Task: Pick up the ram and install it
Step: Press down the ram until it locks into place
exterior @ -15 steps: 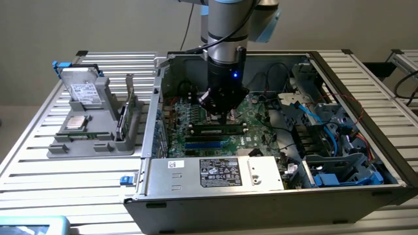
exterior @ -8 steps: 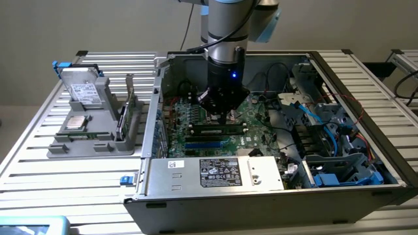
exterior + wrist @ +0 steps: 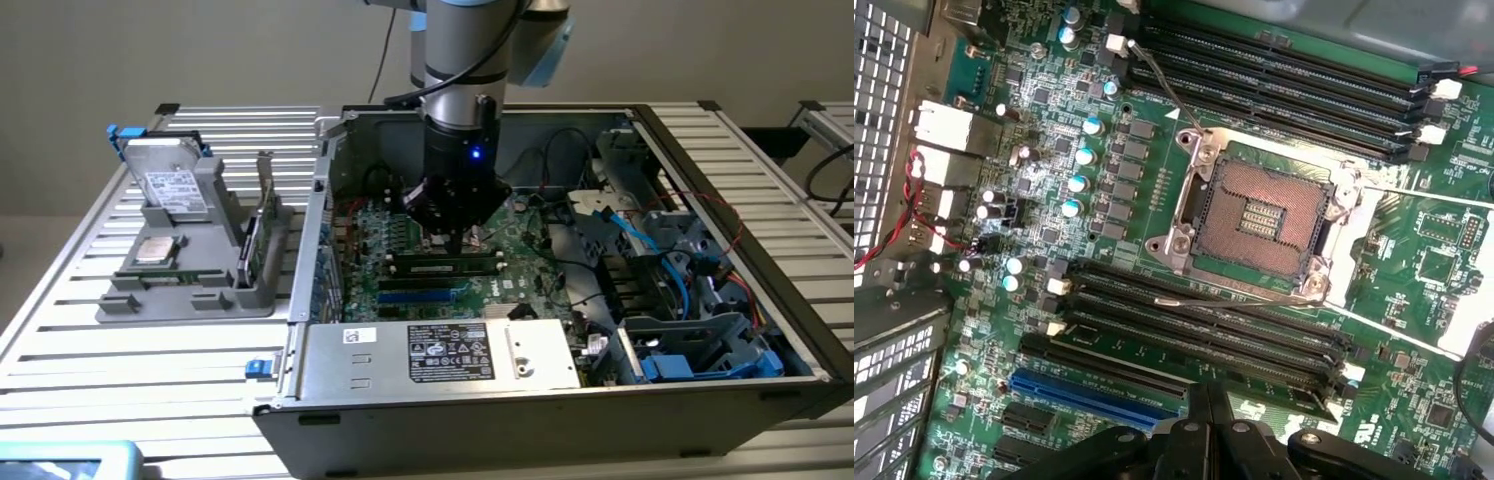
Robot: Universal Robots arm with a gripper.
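The ram (image 3: 447,268) is a slim green stick lying along the black slots of the motherboard (image 3: 400,235) inside the open computer case. My gripper (image 3: 454,240) hangs straight down just above the middle of the stick; whether it touches the stick I cannot tell. Seen from the wrist, my gripper (image 3: 1209,400) has its dark fingers pressed together with nothing between them, over the row of long black memory slots (image 3: 1194,320) beside the open processor socket (image 3: 1264,215).
The case walls (image 3: 320,200) surround the board. Cables and blue drive bays (image 3: 694,340) crowd the exterior view's right, and the power supply (image 3: 441,350) sits in front. A grey tray (image 3: 187,290) outside the case holds a hard drive (image 3: 171,185), a silver chip (image 3: 155,250) and an upright card (image 3: 262,225).
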